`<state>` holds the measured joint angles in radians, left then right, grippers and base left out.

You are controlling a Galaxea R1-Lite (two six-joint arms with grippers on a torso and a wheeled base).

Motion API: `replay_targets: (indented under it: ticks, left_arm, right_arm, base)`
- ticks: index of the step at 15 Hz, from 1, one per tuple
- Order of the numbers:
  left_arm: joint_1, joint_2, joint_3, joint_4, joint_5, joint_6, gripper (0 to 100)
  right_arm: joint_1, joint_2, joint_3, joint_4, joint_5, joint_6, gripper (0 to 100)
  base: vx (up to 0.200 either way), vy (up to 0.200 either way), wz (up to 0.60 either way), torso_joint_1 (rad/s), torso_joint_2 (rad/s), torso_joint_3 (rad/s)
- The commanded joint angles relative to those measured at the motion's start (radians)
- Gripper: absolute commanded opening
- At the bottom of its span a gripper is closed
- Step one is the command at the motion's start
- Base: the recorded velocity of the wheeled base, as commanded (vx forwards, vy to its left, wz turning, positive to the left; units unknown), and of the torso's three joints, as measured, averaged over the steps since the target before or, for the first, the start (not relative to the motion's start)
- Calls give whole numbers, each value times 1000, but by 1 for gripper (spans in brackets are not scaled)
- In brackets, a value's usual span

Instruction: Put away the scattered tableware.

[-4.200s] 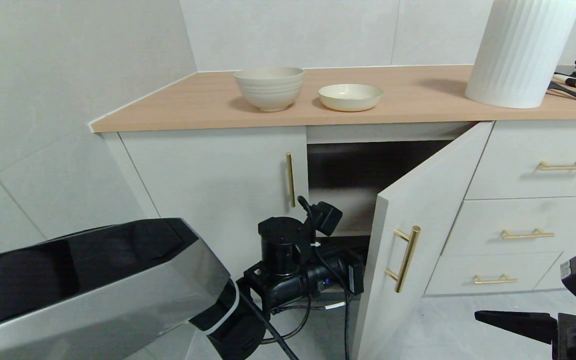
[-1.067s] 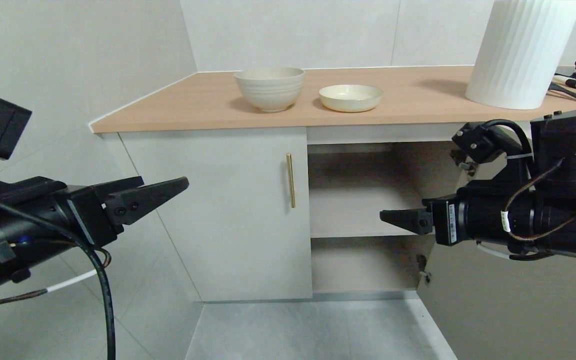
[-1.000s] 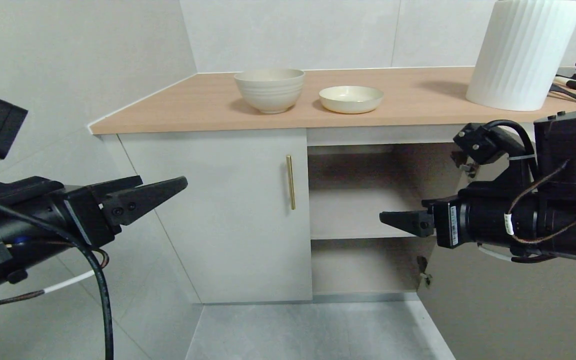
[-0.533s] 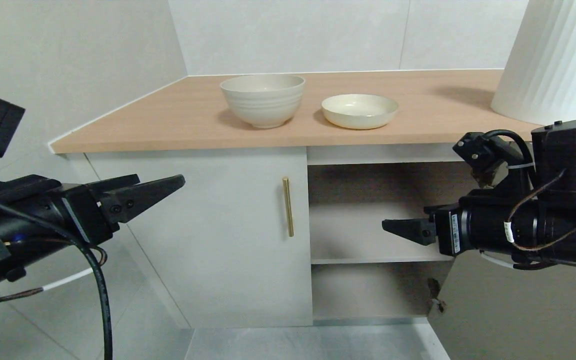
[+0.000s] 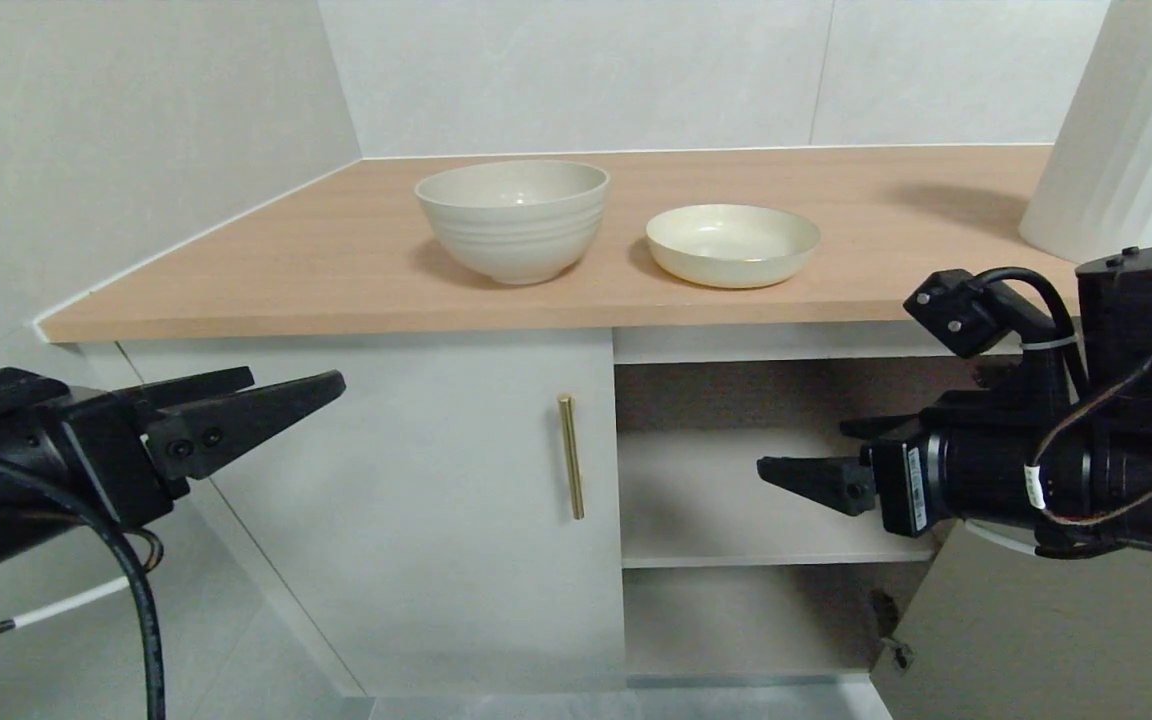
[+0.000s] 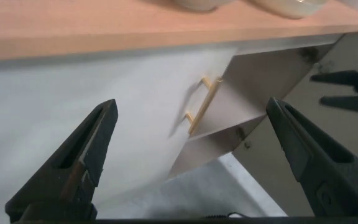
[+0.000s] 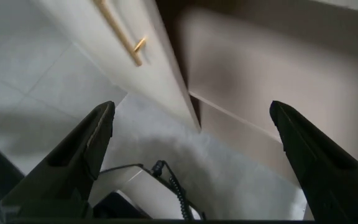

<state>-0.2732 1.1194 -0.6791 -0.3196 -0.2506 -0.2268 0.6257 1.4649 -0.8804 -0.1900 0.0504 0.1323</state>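
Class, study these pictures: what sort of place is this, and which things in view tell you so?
Probably a kitchen: a wooden countertop over white cabinets, one cupboard open, a deep bowl and a shallow bowl on top, tiled walls behind.

A bowl and a dish stand side by side on the counter. Below it, the left gripper is before the closed door, and the right gripper before the open shelf.
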Motion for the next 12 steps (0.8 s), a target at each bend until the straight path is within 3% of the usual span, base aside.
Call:
replay_targets:
  ticks: [1,5,8,12]
  left_arm:
    - [-1,-12,-7,-1,1,0,100]
    - [-1,5,-3,1,-19,0,100]
    - [-1,13,0,1,-33,0,100]
    - [-1,34,-11,4,-125,-3,100]
  right_arm:
    - [2,-8,8,-3,0,-7,100]
    - [2,-12,8,-5,-1,-10,100]
    - [2,-17,8,-5,-1,-10,100]
    - [0,-8,-18,-8,-1,-11,100]
  base:
    - [0,0,0,22,-110,-61]
    - [0,0,0,74,-266,-247]
    - [0,0,0,181,-541,-295]
    - [0,0,0,174,-472,-286]
